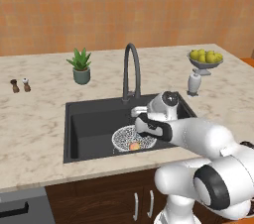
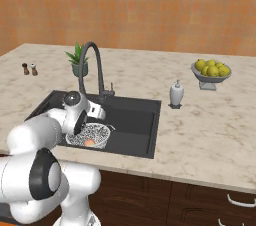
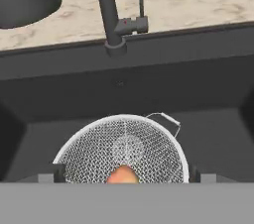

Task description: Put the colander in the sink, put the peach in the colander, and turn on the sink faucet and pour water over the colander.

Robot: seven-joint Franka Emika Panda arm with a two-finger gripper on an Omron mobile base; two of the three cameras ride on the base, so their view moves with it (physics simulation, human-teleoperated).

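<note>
You've got the smooth round peach [image 3: 122,174] low-centre in the wire-mesh colander [image 3: 124,146], matte black sink [image 3: 213,134]; gripper [image 3: 124,176] fingers spread apart, empty.

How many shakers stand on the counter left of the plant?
2: a dark shaker and a white-topped shaker, side by side on the counter, left of the potted plant. None look hidden.

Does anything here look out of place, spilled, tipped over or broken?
Nothing stands out. The colander sits upright in the sink with the peach inside it. The faucet runs no water, and the plant and fruit bowl stand upright on the counter.
</note>
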